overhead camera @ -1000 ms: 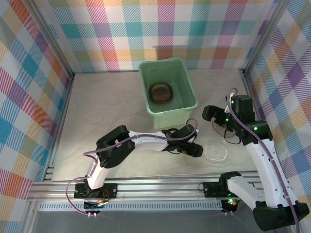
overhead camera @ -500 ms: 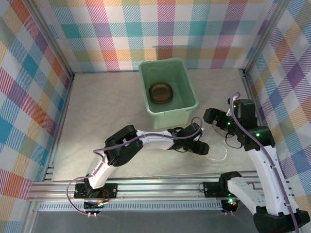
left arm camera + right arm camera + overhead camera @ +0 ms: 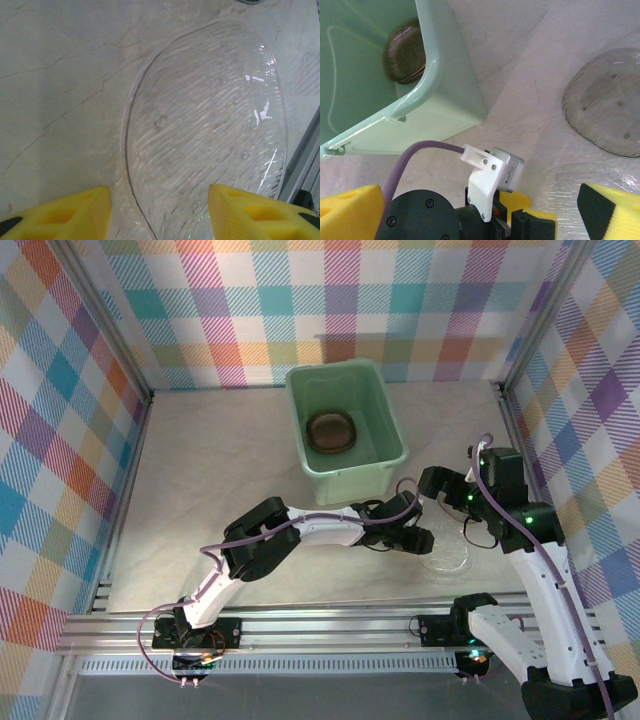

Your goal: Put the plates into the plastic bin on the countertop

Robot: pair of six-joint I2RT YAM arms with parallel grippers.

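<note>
Left gripper is sitting low over the near rim of the clear plate. Its jaws are standing part-way apart, one finger outside the rim and one over the dish, pinching nothing yet. The plate is lying flat on the counter, near the bin but not in it. A brown plate is already lying in the bin. Right gripper is hanging wide open and empty, close above the left wrist.

Likely risks:
- The plate is thin and slick, so a shallow rim pinch is probably going to slip or tip on lifting.
- The outer finger may be jamming on the counter and shoving the plate into the second plate beside it.
- With the arms crowding each other, a lift is risking a knock or a snag on the cable.
- The plate may be clipping the bin wall.
</note>
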